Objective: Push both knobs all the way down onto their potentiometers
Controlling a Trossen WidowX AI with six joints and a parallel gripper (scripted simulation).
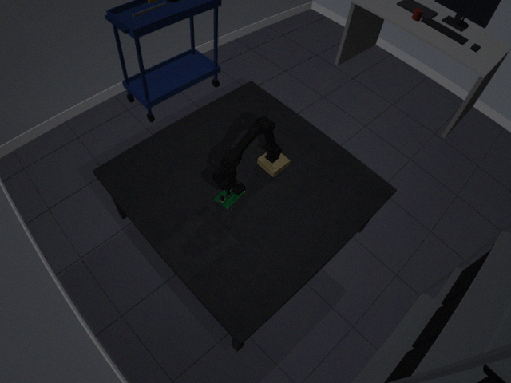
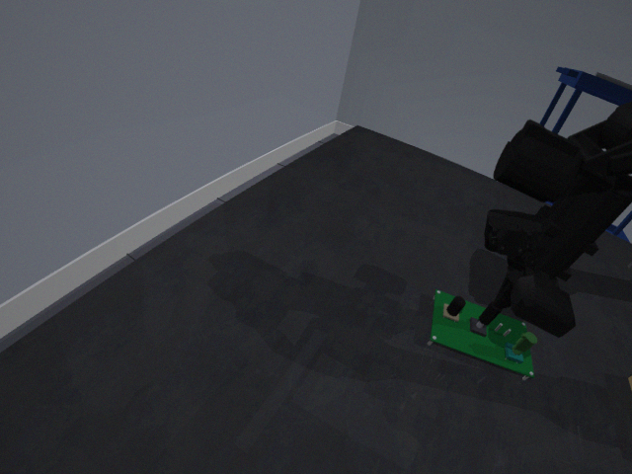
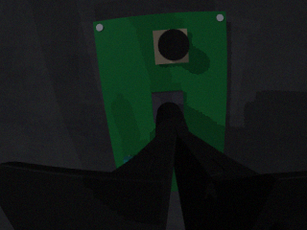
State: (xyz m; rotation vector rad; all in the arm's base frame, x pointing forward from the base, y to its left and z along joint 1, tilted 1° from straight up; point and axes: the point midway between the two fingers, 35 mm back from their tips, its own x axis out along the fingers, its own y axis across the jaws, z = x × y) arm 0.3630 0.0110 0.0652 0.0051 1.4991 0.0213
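Note:
The green circuit board (image 1: 231, 201) (image 2: 459, 338) (image 3: 127, 62) stands on short legs. A black knob (image 1: 222, 199) (image 2: 455, 305) (image 3: 174, 45) is over a beige potentiometer (image 2: 447, 313) (image 3: 156, 57) at one end. A green knob (image 2: 524, 343) is over a teal potentiometer (image 2: 513, 355) at the other end; the arm hides this knob in the wrist view. Any gap under either knob is too small to judge. My gripper (image 2: 485, 319) (image 3: 173, 134) is shut, with nothing seen in it. Its tips are at the dark grey component (image 2: 476, 329) (image 3: 168, 97) between the knobs, over its pale shaft.
Two small metal pins (image 2: 503, 329) stand on the board between the grey component and the teal potentiometer. The arm's base is on a wooden block (image 1: 274, 167) on the dark table (image 1: 268, 247). A blue cart (image 1: 173, 78) and a desk (image 1: 445, 45) stand beyond the table.

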